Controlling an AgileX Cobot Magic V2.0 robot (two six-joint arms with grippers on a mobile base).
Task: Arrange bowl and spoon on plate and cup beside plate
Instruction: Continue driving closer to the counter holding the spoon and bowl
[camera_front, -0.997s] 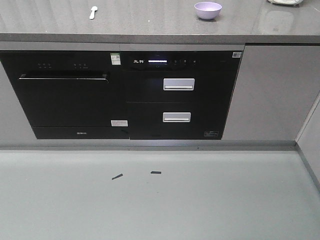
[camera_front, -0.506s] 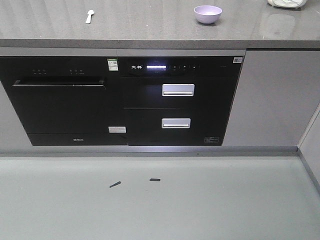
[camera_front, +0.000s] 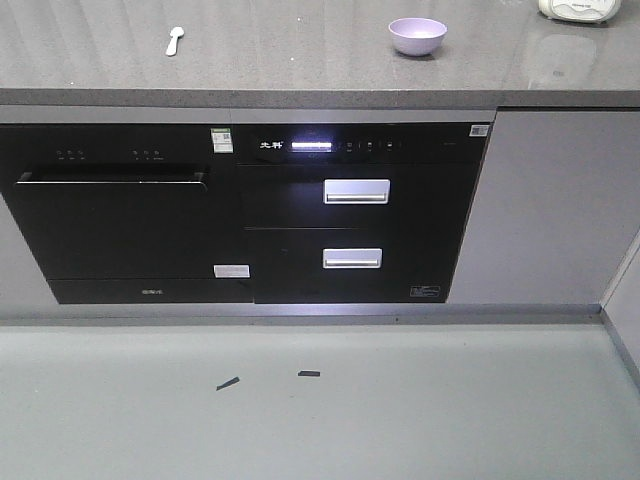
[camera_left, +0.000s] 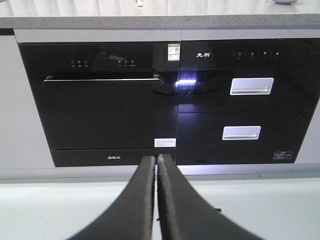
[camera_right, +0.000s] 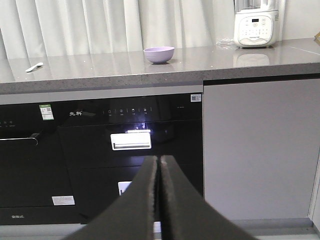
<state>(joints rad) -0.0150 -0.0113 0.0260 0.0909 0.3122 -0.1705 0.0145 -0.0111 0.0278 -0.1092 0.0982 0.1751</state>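
The lavender bowl (camera_front: 417, 36) sits upright and empty on the grey countertop (camera_front: 300, 60), right of centre. The small pale spoon (camera_front: 174, 40) lies flat on the same surface, well apart from it to the left. We can find neither plate nor cup in any view, so the arrangement has not begun. A white kitchen appliance (camera_right: 255, 25) stands farther right along the counter, before a pale curtain (camera_right: 100, 25).

Below the counter are a black built-in oven (camera_front: 120, 220) and a black drawer unit (camera_front: 355, 220) with two silver handles. In front lies an open stretch of grey floor (camera_front: 400, 420) bearing two short dark marks.

Both arms hang low and well back from the counter, facing the cabinet fronts. The left gripper (camera_left: 152, 158) has its jaws pressed together on nothing, and the right gripper (camera_right: 158, 158) is the same, clenched and empty.

We judge the risks ahead to be plain ones. The base must close on the counter, and a careless approach could knock an arm against the glass fronts. The spoon is thin and flat on smooth stone — fingers coming down on it may skid it away rather than lift it. The bowl, deep and slick, could tip if pinched by one side of the rim. With the plate unseen, we have no target yet for either piece.
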